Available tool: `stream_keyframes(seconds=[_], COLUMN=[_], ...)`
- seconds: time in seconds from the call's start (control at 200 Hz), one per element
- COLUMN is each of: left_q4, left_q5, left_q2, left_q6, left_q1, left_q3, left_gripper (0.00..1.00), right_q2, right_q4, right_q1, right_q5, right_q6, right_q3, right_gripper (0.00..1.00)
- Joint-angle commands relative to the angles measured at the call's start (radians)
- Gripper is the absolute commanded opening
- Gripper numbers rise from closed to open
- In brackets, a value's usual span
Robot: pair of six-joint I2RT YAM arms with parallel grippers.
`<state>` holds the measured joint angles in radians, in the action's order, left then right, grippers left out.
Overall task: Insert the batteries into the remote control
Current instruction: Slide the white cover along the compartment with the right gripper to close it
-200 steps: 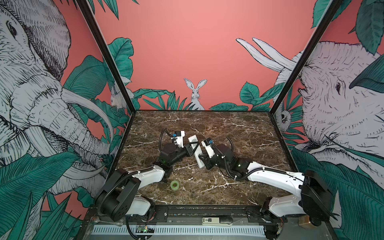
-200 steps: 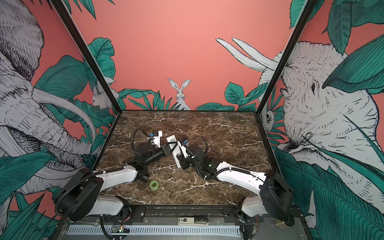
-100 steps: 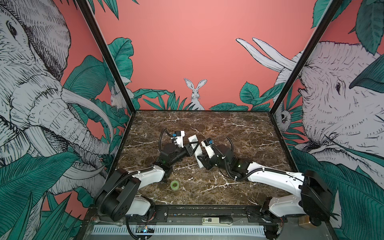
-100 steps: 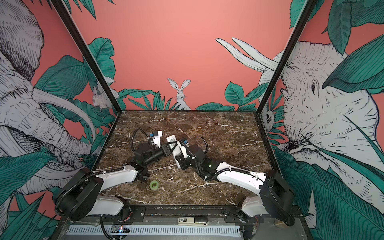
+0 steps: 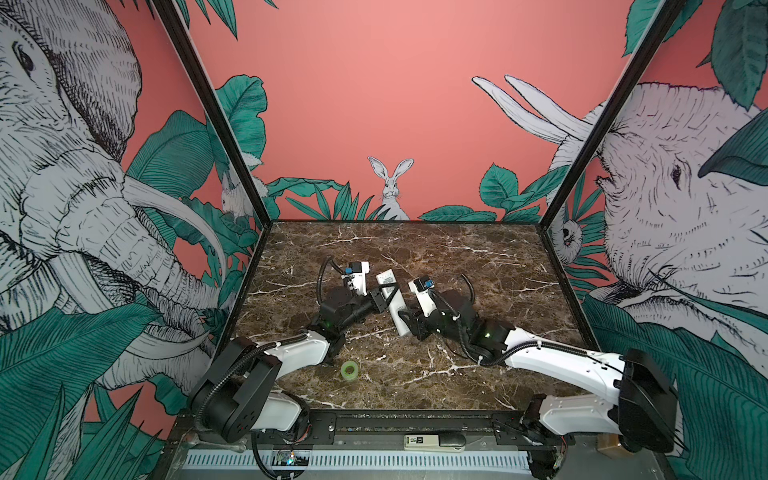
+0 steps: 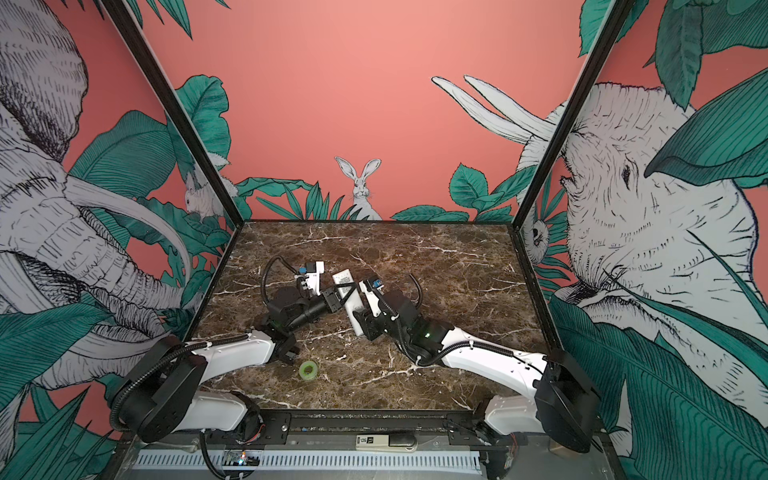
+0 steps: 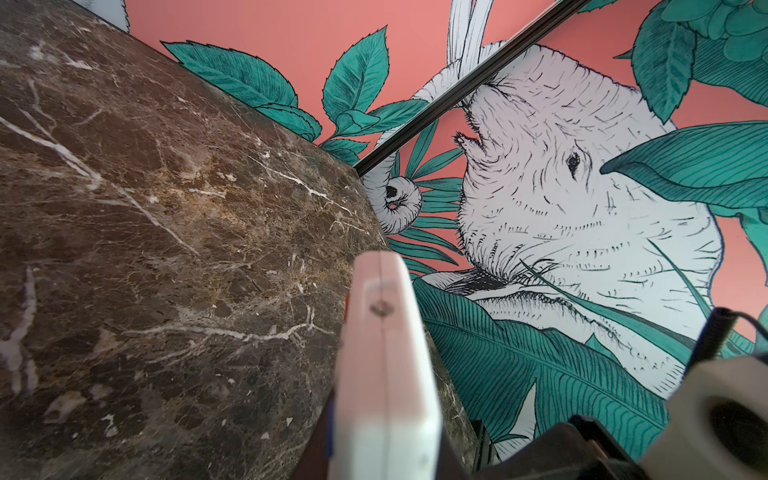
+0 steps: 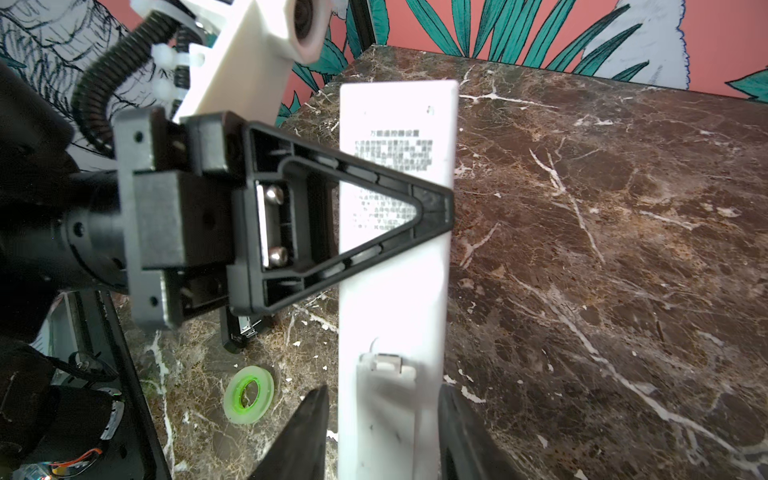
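In both top views the remote control (image 5: pixel 398 312) (image 6: pixel 353 314) is held beyond the green tape roll (image 5: pixel 349 369) (image 6: pixel 308 369), plain back face upward, with the left gripper (image 5: pixel 384 293) clamped across its far part and the right gripper (image 5: pixel 409 325) at its end nearest the roll. The left wrist view shows the remote control (image 7: pixel 386 374) edge-on, gripped on both faces. In the right wrist view the fingers (image 8: pixel 305 440) of the right gripper (image 8: pixel 384 424) stand apart astride that end, a narrow gap showing on the side toward the roll (image 8: pixel 248 394)
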<state>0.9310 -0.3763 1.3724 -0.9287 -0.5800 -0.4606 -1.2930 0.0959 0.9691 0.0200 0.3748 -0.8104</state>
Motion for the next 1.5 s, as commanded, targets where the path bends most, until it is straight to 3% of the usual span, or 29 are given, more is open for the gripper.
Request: stream_keyframes(seconds=[0.0,0.61,1.185,1.345,1.495], left_q4=[0.061,0.055,0.048,0.025,0.004], left_q5=[-0.003,-0.004,-0.011,-0.001,0.011], left_q2=[-0.016,-0.024,-0.018,-0.022,-0.033], left_q6=[-0.016,-0.014,-0.015,-0.007,-0.001], left_q1=[-0.004,-0.004,-0.004,-0.004,-0.004], left_q3=[0.01,0.011,-0.002,-0.003,-0.006], left_gripper=[0.0,0.0,0.0,0.0,0.0], right_q2=[0.016,-0.069,-0.124,-0.095,-0.043], right_q4=[-0.024,-0.103,-0.129,-0.12,-0.087], right_q1=[0.006,-0.001,-0.034,-0.034,-0.034], right_q5=[0.043,0.069,0.025,0.01,-0.023], right_q6=[0.013,0.028,0.056,0.032,-0.001], right_q3=[0.004,-0.048,-0.071,-0.073,-0.057], right_gripper=[0.44,0.39,0.38,0.42,0.55])
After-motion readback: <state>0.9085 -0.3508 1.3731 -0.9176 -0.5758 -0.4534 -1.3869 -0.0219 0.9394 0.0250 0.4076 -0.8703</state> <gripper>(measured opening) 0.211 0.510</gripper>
